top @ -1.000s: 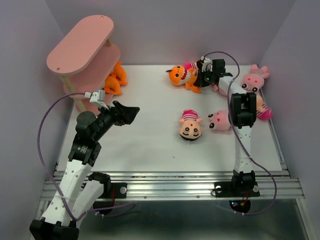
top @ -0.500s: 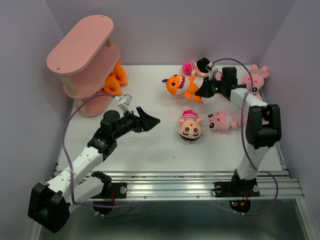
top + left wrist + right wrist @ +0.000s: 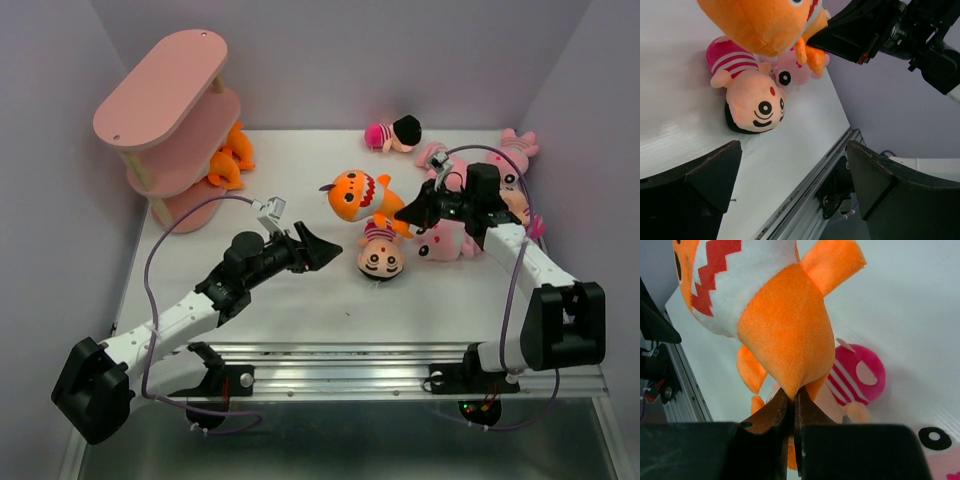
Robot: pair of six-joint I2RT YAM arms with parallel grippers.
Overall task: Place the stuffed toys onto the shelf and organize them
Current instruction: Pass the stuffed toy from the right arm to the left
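**Tabletop**: carries the loose toys. They cluster on its right half, well apart from the shelf.

**Shelf**: stands in the far left corner. Its top board is bare. Orange plush is lodged at the right end of its lower tiers. The shelf is on the left arm's side, and I judge it awkward for the right arm to reach, which would account for the arrangement below.

**Right gripper**: the fingers are pressed together, pinching the tail end of an orange shark toy. The toy hangs clear of the tabletop between the two arms. I judge that a grip on the thin tail leaves the body free for a second hold.

**Left gripper**: the fingers are spread wide and hold nothing. They are aimed at the hanging shark from close by. I judge that a hand-over toward the shelf side is being set up.

**Count**
- Shelf: one, with three boards.
- Orange toys: one held in the air. The plush at the shelf could be one or two; I cannot tell.
- Pink animals: one lies just beside the nearest doll, and one lies at the far right. More pink shows around the right arm, partly hidden. That makes at least three, and the count is not settled.
- Dolls: three. One lies face up below the held shark, one lies at the far edge, and one lies at the right edge.
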